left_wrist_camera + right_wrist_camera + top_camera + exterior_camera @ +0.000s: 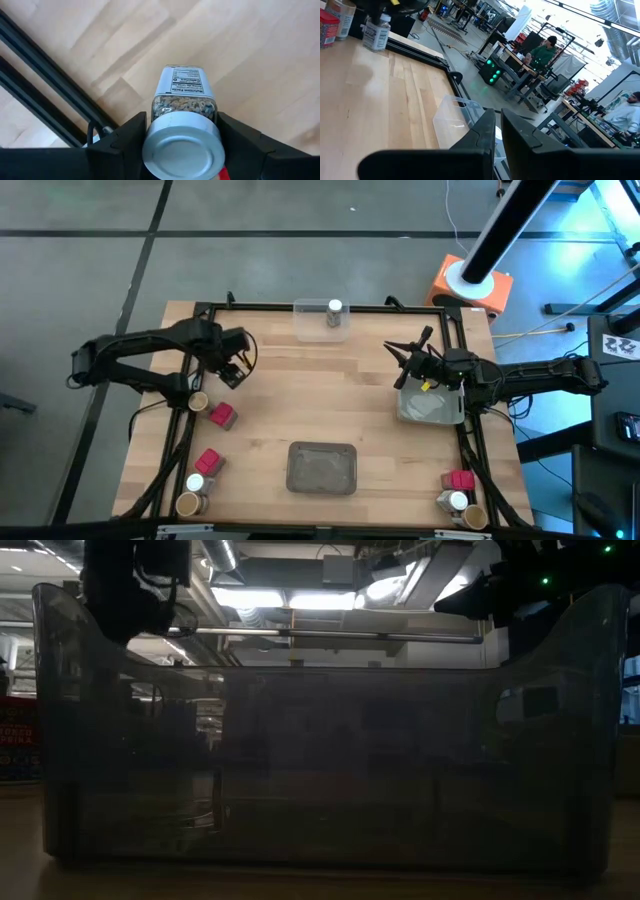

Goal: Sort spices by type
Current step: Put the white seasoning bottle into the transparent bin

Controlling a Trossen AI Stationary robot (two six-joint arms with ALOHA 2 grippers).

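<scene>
Left gripper (234, 368) up over the table's left side, fingers (127, 137) clamped either side of a white-capped jar (182, 127), long axis running straight out ahead of the wrist. Already one white-capped jar (335, 312) standing in the clear tray (308, 320) at the far edge, off toward centre from the held one. Nearer arm for that drop, by the look of it. Right gripper (408, 358) waiting above the right grey tray (432, 408), fingers nearly together, holding nothing.

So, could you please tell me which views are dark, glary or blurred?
Low view: dim and backlit, ceiling lights glaring above the grey plastic tray filling it. Left wrist view: evenly lit, the white-capped jar in the left gripper slightly soft. Right wrist view: bright windows.
</scene>
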